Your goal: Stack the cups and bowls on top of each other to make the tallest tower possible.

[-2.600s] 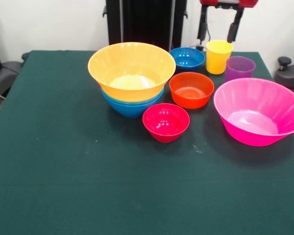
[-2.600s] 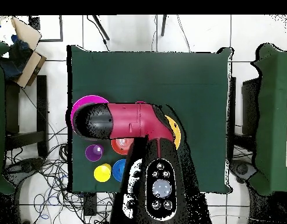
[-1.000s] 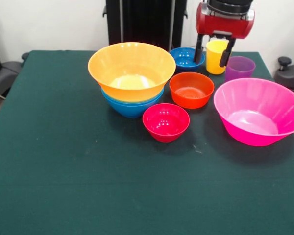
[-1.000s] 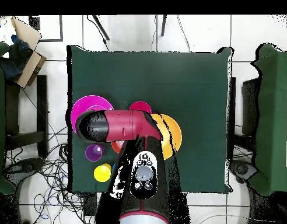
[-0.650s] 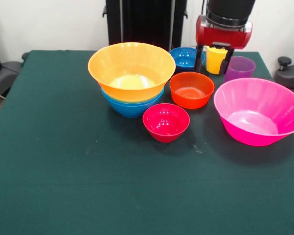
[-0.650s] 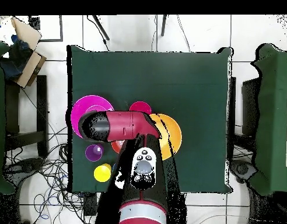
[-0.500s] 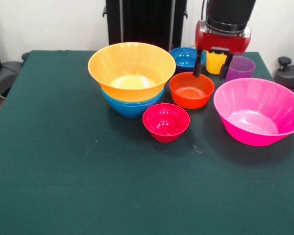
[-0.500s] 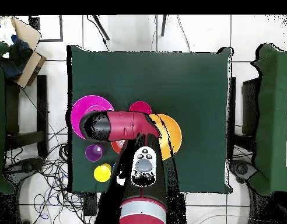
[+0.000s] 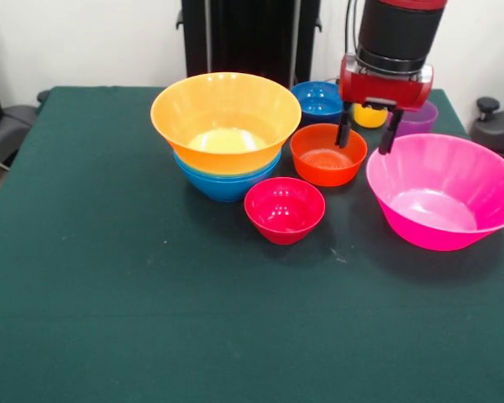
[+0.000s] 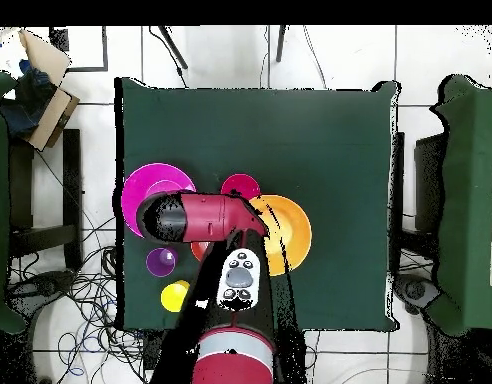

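Observation:
My gripper [image 9: 364, 136] hangs open and empty, low between the orange-red bowl [image 9: 326, 155] and the big pink bowl [image 9: 443, 191]; its left finger is by the orange-red bowl's right rim. Behind it the yellow cup [image 9: 368, 117] and purple cup [image 9: 417, 118] are partly hidden. The tower is a wide orange bowl [image 9: 225, 113] nested in a light blue bowl [image 9: 227, 182]. A crimson bowl [image 9: 284, 210] sits in front, a dark blue bowl [image 9: 319, 98] behind. In the overhead view the arm hides the gripper; the pink bowl [image 10: 148, 187], purple cup [image 10: 160, 262] and yellow cup [image 10: 174, 296] show.
The green table [image 9: 109, 294] stretches wide in front of and to the left of the bowls. A black column [image 9: 250, 38] stands behind the table. In the overhead view a cardboard box [image 10: 35, 70] lies on the floor, and cables trail beside the table.
The gripper has come almost straight down beside the orange-red bowl. It stays open. No bowl or cup has moved.

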You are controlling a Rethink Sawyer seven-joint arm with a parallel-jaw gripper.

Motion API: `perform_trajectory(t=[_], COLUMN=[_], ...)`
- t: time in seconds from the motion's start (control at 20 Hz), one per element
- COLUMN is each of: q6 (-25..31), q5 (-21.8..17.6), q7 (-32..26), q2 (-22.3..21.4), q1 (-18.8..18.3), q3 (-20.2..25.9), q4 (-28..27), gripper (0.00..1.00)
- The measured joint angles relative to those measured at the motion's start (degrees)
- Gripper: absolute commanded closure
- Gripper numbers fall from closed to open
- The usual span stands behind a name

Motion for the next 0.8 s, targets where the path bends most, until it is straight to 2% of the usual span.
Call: perform_trajectory(t=[0.35, 0.8], q6=[0.0, -0.4], q5=[1.4, 2.0], q7=[3.4, 4.6], q2=[0.2, 0.4], q1=[2.6, 3.3], q3=[-0.8, -0.8], q4=[0.0, 0.0], gripper=[0.00, 0.00])
